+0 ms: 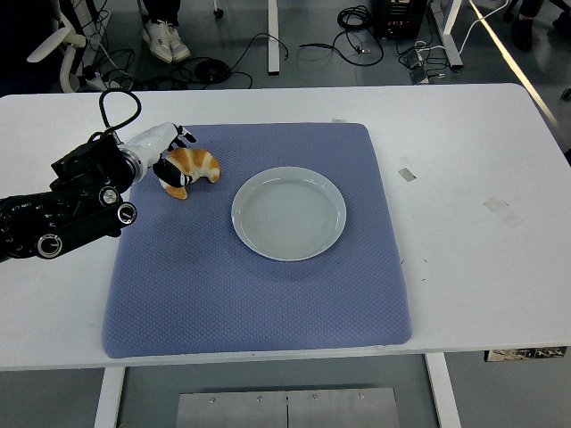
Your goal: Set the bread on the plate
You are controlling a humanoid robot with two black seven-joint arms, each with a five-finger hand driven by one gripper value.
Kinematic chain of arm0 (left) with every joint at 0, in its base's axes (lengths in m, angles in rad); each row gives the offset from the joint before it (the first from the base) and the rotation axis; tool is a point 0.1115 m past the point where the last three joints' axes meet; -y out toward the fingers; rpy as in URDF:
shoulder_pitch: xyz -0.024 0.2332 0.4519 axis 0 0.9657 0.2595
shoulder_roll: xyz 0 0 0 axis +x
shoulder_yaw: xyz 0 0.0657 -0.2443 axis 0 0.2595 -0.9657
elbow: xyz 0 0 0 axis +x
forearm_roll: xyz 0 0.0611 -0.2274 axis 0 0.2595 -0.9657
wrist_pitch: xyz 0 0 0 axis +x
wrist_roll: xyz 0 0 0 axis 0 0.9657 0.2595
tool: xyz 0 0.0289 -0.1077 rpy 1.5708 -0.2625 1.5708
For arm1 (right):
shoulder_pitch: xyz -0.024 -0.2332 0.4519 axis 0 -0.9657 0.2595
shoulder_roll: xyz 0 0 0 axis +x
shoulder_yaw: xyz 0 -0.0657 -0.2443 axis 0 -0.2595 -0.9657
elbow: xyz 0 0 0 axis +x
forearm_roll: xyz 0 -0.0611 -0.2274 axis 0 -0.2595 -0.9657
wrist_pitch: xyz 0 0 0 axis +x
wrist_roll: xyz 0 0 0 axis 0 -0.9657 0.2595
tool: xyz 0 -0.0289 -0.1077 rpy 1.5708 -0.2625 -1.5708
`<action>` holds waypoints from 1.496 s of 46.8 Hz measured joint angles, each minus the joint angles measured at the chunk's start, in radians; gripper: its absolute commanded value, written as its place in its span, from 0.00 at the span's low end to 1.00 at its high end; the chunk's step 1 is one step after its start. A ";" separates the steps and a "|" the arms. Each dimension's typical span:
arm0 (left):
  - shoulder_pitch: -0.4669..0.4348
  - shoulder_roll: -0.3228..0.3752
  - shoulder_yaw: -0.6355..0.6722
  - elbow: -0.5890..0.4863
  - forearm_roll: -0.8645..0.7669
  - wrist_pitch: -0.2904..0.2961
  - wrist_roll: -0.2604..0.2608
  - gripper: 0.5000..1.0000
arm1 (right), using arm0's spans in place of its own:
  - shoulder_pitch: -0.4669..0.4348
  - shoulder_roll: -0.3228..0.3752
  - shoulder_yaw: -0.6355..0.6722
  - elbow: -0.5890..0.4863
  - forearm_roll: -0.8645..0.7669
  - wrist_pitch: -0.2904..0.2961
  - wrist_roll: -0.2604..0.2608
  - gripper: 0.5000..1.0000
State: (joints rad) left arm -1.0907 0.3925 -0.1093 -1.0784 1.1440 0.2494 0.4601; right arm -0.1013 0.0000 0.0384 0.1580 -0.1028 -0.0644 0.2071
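Gripping the bread left of the plate, left robot hand.

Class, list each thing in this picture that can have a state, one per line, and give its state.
Bread: on the mat, left of the plate, not on it.
Plate: empty, upright on the mat.
Mat: flat on the table.
Left hand: fingers curled around the bread's left end.
Right hand: out of view.
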 measured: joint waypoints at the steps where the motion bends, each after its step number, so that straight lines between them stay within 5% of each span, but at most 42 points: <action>1: 0.001 -0.001 0.000 0.000 0.000 0.000 0.000 0.46 | 0.000 0.000 0.000 0.000 0.000 0.000 0.000 1.00; 7: 0.004 -0.001 0.000 0.000 -0.008 -0.003 -0.007 0.16 | 0.000 0.000 0.000 0.000 0.000 0.000 0.000 1.00; 21: -0.002 0.000 -0.002 -0.001 -0.018 -0.011 -0.016 0.11 | 0.000 0.000 0.000 0.000 0.000 0.000 0.000 1.00; 28: -0.003 0.001 -0.006 -0.001 -0.024 -0.014 -0.016 0.00 | 0.000 0.000 0.000 0.000 0.000 0.000 0.000 1.00; 59: -0.114 0.057 -0.052 -0.063 -0.123 -0.110 -0.014 0.00 | 0.000 0.000 0.000 0.000 0.000 0.000 0.000 1.00; 70: -0.124 0.026 -0.083 -0.104 -0.146 -0.110 -0.014 0.00 | 0.000 0.000 0.000 0.000 0.000 0.000 0.000 1.00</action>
State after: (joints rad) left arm -1.2147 0.4182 -0.1923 -1.1824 0.9980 0.1392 0.4463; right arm -0.1012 0.0000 0.0383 0.1580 -0.1028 -0.0644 0.2071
